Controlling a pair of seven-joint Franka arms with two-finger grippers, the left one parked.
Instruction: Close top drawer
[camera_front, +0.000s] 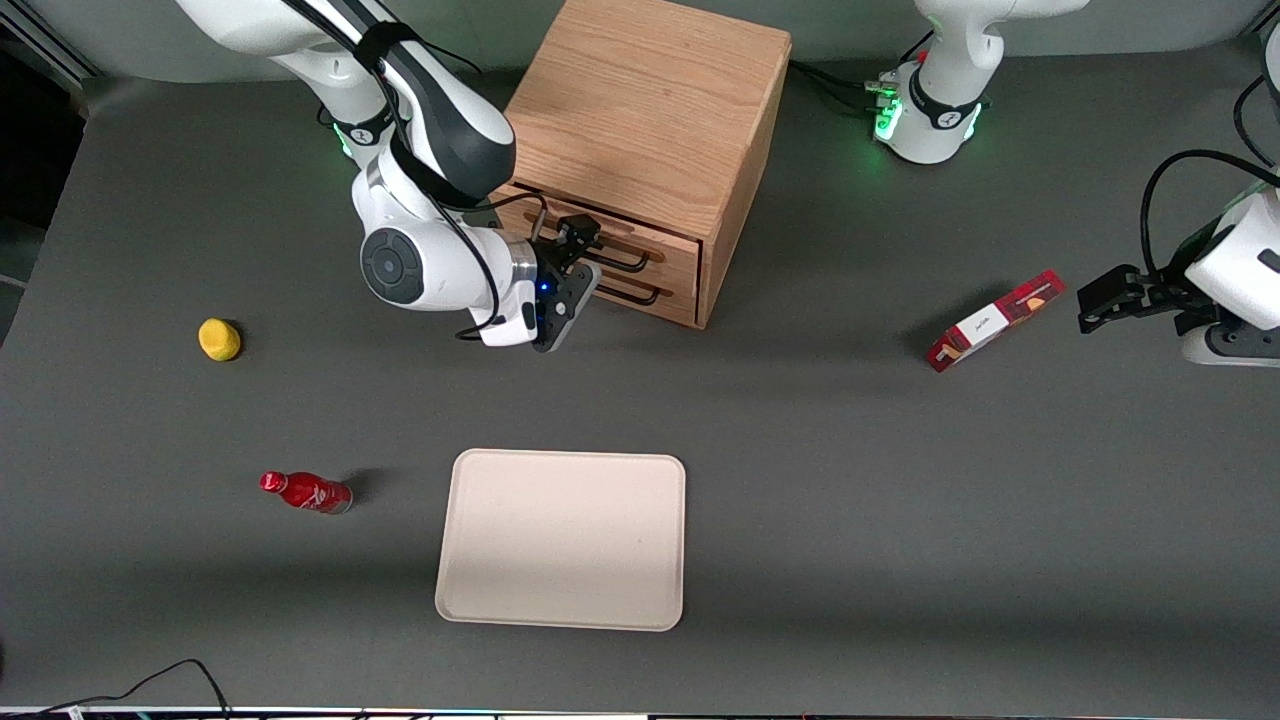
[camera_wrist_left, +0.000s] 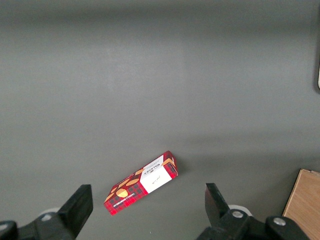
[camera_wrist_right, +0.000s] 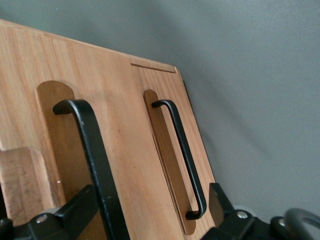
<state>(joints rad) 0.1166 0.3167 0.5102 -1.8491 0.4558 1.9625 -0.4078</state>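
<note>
1. Fronting the oak cabinet, the gripper sits at the top drawer – drawer apparently nearly home.
2. Left wrist view: a red carton on matte grey table, well apart from the cabinet.
3. Right wrist view: fingers spread open around the top drawer's black wire handle – risk: snagging it on retreat, dragging the drawer out.

1 cabinet, 2 drawers, 1 tray, 1 bottle, 1 lemon, 1 box
</note>
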